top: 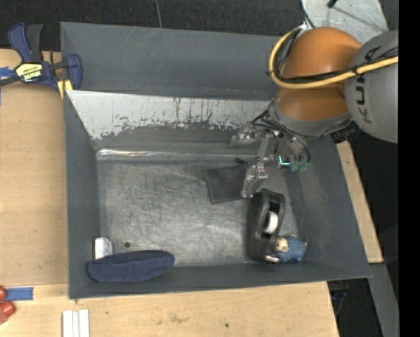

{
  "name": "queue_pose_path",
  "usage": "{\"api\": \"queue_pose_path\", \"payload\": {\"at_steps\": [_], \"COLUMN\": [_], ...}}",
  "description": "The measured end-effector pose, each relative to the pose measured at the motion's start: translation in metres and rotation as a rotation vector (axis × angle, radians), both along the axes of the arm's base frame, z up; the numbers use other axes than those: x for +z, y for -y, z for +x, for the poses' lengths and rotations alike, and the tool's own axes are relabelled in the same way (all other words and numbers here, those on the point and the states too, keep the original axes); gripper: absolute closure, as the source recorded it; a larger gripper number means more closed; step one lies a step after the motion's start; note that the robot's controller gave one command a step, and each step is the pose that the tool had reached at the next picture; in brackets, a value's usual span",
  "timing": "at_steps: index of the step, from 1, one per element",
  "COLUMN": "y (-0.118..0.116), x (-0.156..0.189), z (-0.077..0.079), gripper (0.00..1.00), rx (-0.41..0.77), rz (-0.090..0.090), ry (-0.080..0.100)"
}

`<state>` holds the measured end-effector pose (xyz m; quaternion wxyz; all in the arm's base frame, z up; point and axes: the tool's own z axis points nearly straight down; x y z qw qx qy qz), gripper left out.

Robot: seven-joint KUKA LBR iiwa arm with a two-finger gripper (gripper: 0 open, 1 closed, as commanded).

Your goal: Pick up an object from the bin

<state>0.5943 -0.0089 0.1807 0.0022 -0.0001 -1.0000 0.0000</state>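
My gripper point(256, 181) hangs at the bin's right side, its metal fingers pointing down between a flat dark grey square piece point(222, 184) on its left and a black tape dispenser point(265, 225) just below it. The fingertips stand close over the grey piece's right edge and the dispenser's top end. Nothing shows between the fingers. A small blue and tan thing point(291, 248) lies against the dispenser's lower right end.
A dark blue oblong pouch point(130, 265) lies along the front wall at the lower left, with a small white cylinder point(102, 246) beside it. The orange cover and yellow cable sit on the arm's wrist above the gripper.
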Motion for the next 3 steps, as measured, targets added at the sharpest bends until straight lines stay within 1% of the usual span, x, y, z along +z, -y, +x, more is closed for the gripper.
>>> {"api": "queue_pose_path", "payload": {"at_steps": [1,2,3], "y": [0.008,0.008,0.002], "x": [-0.099,-0.094,0.060], "z": [0.017,0.019,0.024], "gripper": [0.00,1.00,1.00], "rx": [0.077,0.076,0.271], "rz": [0.000,0.000,-0.001], "ry": [0.001,0.009,0.017]}}
